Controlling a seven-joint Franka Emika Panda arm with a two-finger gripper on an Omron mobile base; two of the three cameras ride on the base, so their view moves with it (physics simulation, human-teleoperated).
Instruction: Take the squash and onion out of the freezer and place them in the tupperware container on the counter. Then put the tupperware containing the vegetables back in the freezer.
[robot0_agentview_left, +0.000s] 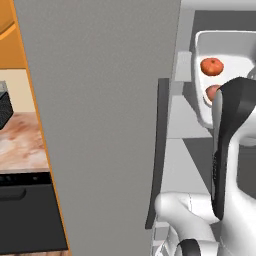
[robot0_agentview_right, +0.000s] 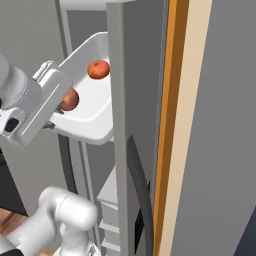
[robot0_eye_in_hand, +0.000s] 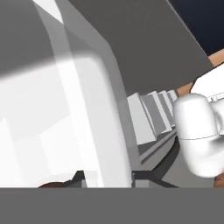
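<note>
Our arm reaches up, gripper (robot0_eye_in_hand: 107, 177) clamped on the tub (robot0_agentview_right: 95, 117) rim. Tub's at 10 o'clock in the right view, in front of the freezer (robot0_agentview_left: 105, 125).

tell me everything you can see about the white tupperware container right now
The tupperware container is a white, shallow, plastic-looking tub with rounded corners and a flared rim. It is up off any surface, tilted, beside the open grey freezer door. Inside lie two round reddish-orange vegetables, one near the far wall, one nearer the arm. The gripper is shut on its near rim; in the hand view the dark fingertips sit on either side of the white wall.
</note>
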